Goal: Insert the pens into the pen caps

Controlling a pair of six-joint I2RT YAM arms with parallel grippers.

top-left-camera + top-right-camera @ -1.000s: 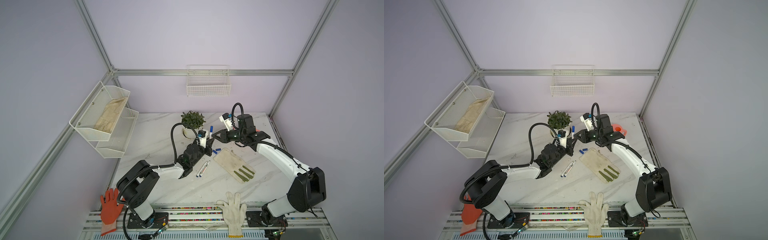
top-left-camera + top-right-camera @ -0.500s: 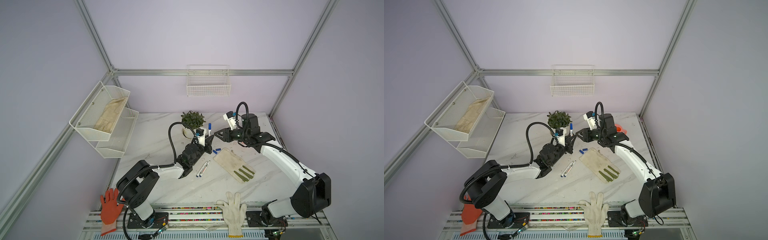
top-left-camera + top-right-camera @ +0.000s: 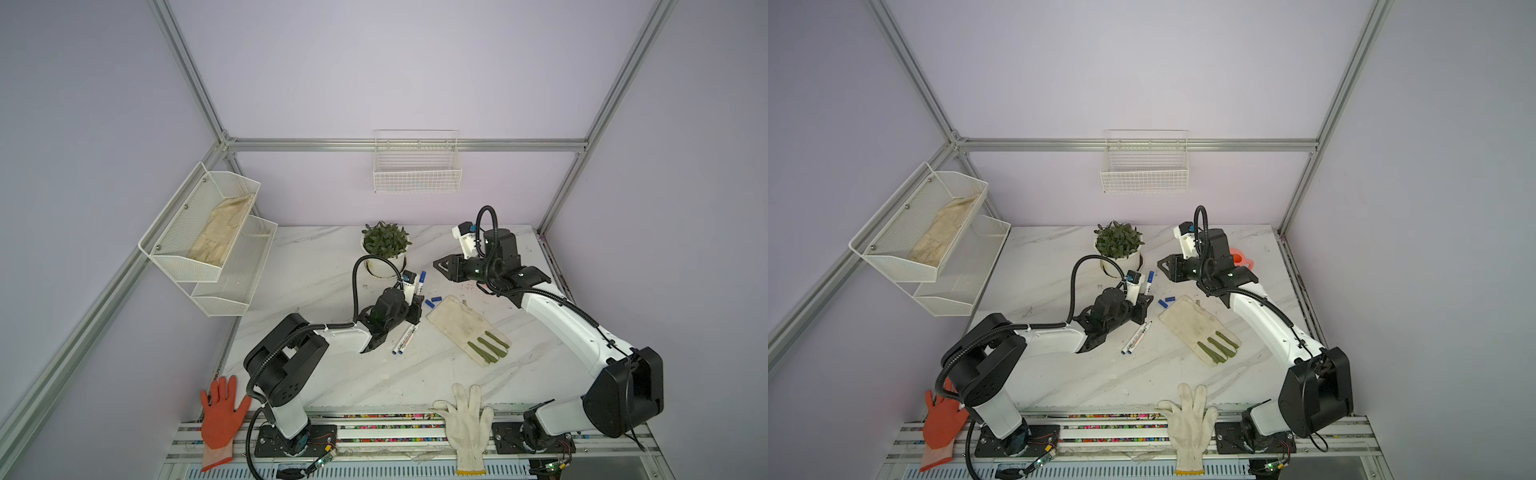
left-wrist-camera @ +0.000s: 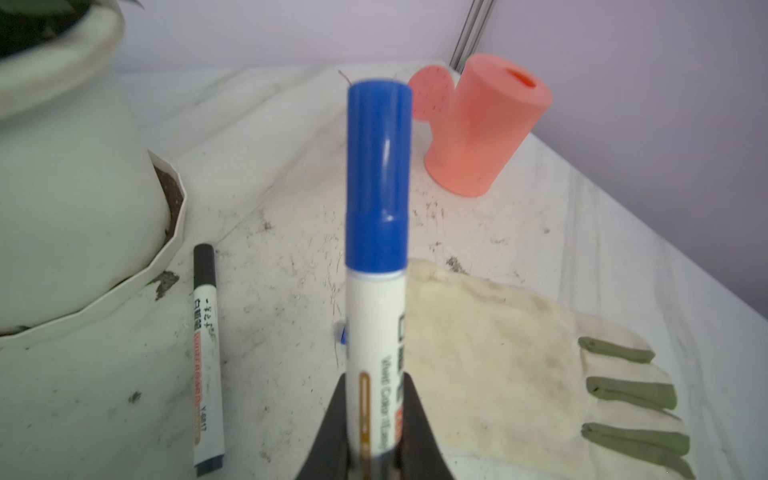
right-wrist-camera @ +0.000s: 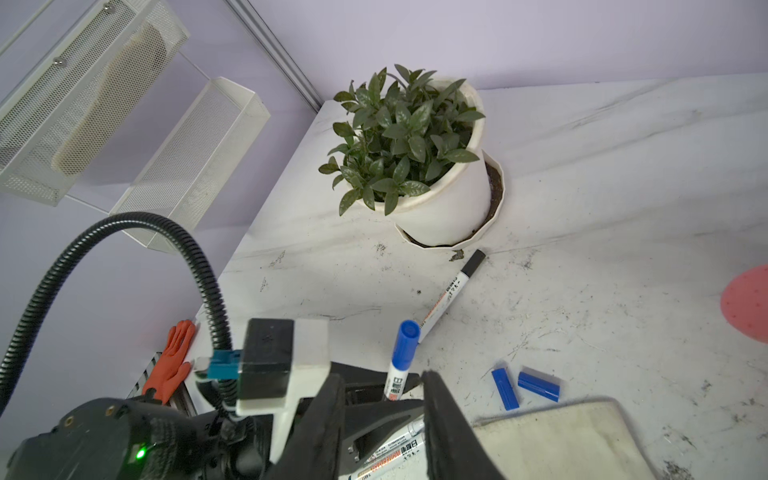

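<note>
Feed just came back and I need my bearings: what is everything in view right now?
capped pen: 1, white, blue cap on, upright in the left gripper
black-capped pen: 1, white, lying by the potted plant
loose pens: 2, white with blue ends, side by side near the left gripper
loose caps: 2, blue, by the cream glove cuff
potted plant: 1, green, white pot, back of table
watering can: 1, pink, back right
cream glove: 1, green fingertips, mid-table
white glove: 1, front edge
orange glove: 1, front left
mesh shelf: 1, white, left wall
wire basket: 1, white, back wall
left gripper: 1, black, shut on the capped pen
right gripper: 1, black, open, empty, above the table
</note>
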